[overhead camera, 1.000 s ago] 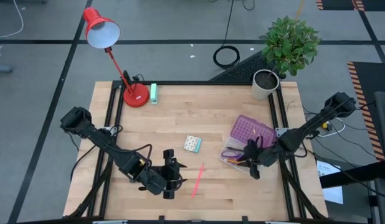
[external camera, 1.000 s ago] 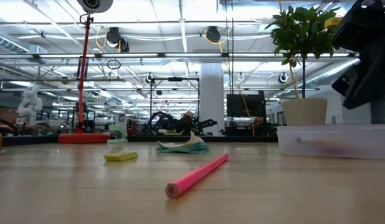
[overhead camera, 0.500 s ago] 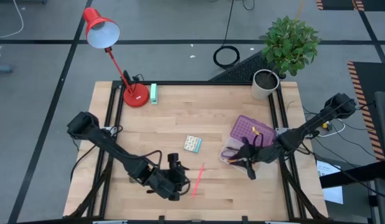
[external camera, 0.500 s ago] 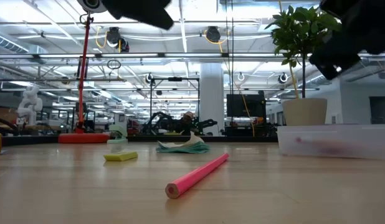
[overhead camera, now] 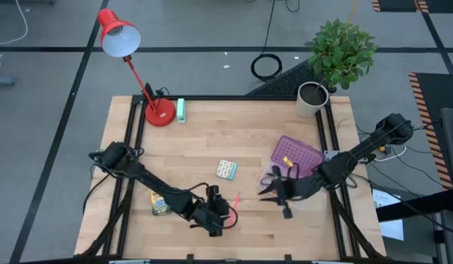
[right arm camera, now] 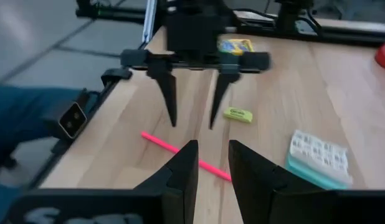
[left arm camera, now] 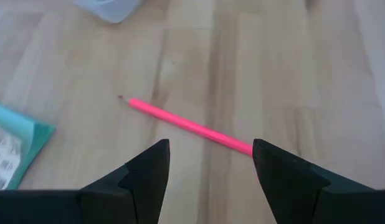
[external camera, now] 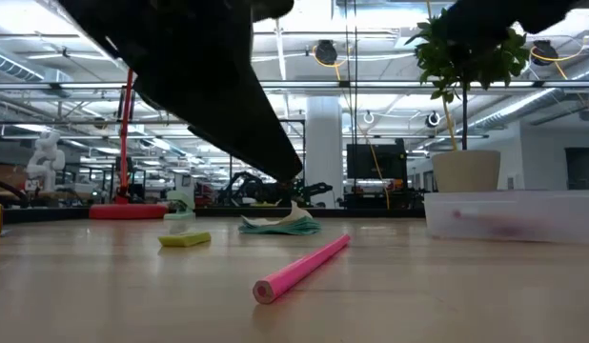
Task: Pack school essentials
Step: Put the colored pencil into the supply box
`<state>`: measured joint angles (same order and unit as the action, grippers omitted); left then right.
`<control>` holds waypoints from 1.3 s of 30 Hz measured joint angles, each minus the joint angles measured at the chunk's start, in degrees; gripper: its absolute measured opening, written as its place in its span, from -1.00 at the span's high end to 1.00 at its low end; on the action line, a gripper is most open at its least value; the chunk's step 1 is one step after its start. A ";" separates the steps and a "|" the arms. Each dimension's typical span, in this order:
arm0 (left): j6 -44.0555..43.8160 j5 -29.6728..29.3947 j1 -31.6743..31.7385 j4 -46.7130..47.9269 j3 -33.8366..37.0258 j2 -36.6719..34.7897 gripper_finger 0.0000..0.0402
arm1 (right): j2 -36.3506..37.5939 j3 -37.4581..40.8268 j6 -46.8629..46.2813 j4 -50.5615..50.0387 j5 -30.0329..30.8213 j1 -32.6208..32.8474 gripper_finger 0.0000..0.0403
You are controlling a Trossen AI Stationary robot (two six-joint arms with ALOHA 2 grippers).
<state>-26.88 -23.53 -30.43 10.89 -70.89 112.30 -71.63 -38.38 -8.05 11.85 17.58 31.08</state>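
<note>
Pink pencil (overhead camera: 233, 207) on bare wood between open left gripper (overhead camera: 223, 218) and open right gripper (overhead camera: 279, 198).

pink pencil (overhead camera: 233, 206) flat on table | patterned pack (overhead camera: 226, 169) flat | crayon box (overhead camera: 160, 204) near left edge

Overhead, table-level, two facing wrist views

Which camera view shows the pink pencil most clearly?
The left wrist view: the pink pencil lies whole on the wood just beyond the open left hand. The low view shows it foreshortened, end-on. The right wrist view shows it partly behind the right hand. In the high view it is only a thin streak.
</note>
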 joint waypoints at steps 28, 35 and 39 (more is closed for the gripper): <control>-18.02 -21.22 -14.38 9.38 0.00 -0.98 -0.17 | -40.67 -22.63 14.81 6.61 -21.99 -7.73 0.11; -17.16 -21.09 -14.28 9.27 0.00 -0.91 -0.17 | -42.68 -23.14 17.93 3.67 -22.24 -8.50 0.18; -17.15 -21.07 -14.28 9.34 0.00 -0.91 -0.17 | -42.65 -23.11 19.56 2.17 -22.10 -8.53 0.24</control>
<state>-44.03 -44.60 -44.71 20.23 -70.89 111.39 -114.28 -61.49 11.51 14.02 -4.51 22.55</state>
